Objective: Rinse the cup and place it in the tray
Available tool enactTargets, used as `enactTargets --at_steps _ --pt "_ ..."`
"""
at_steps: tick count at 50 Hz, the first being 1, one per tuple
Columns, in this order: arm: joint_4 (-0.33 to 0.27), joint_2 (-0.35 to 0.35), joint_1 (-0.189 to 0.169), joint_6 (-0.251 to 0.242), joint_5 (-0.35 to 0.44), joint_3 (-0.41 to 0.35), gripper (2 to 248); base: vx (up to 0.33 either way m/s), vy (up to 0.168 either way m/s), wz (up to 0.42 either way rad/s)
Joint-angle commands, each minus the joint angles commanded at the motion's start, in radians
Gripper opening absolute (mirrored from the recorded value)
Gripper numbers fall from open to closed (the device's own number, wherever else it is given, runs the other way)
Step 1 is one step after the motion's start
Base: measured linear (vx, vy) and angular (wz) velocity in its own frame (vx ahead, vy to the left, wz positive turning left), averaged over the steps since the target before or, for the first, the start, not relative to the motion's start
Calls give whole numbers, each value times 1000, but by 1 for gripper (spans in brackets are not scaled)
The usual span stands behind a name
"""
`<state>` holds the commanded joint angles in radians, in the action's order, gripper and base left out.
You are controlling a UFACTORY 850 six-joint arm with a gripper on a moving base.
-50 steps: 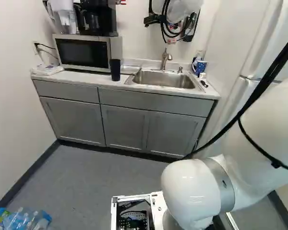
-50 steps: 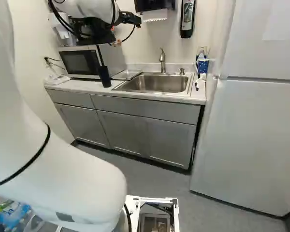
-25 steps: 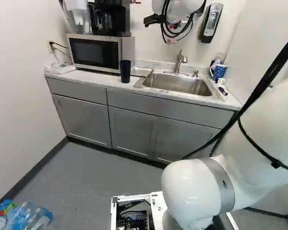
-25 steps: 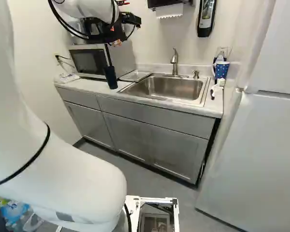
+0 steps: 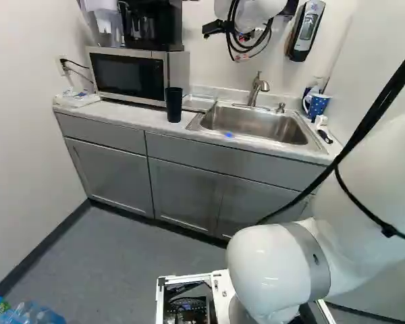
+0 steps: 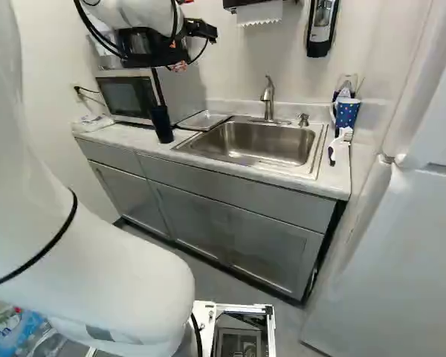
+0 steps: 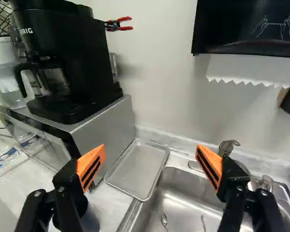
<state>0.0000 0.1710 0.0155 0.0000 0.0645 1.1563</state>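
Upright on the pale countertop (image 5: 131, 115), at the upper middle of the left base view, just in front of the microwave (image 5: 128, 74): a black tumbler (image 5: 174, 105). In the wrist view, partly hidden behind one finger. Near the tumbler, flat beside the sink (image 6: 245, 145): a rectangular metal tray (image 6: 204, 120). Above the counter, at the upper left of the right base view, released and holding nothing: the gripper (image 6: 172, 50). In the wrist view, both fingers spread wide, with the tray seen between and ahead of them. Inside the sink, two utensils, one clearly a spoon (image 7: 164, 221). Behind the sink, a metal faucet (image 6: 268, 97); to the right, a blue polka-dotted mug (image 6: 346, 113). On top of the microwave, a black coffee maker (image 7: 63, 53). At the lower left of the left base view, plastic bottles (image 5: 28, 314).
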Motion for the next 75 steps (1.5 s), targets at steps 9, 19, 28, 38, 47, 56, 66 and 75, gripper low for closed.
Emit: enactTargets --at_steps 9,19,28,38,47,56,66,75 --pt "0 0 0 0 0 0 247 132 -5 -2" --pt "0 0 0 0 0 0 247 108 1 2" --pt "0 0 0 0 0 0 247 72 -1 -2" --pt "0 0 0 0 0 0 247 44 1 0" --pt "0 0 0 0 0 0 247 0 0 0" --pt "0 0 0 0 0 0 247 0 0 0" --pt "0 -15 -12 0 0 13 247 0 0 0" --pt "0 -45 -34 0 0 41 247 0 0 0"
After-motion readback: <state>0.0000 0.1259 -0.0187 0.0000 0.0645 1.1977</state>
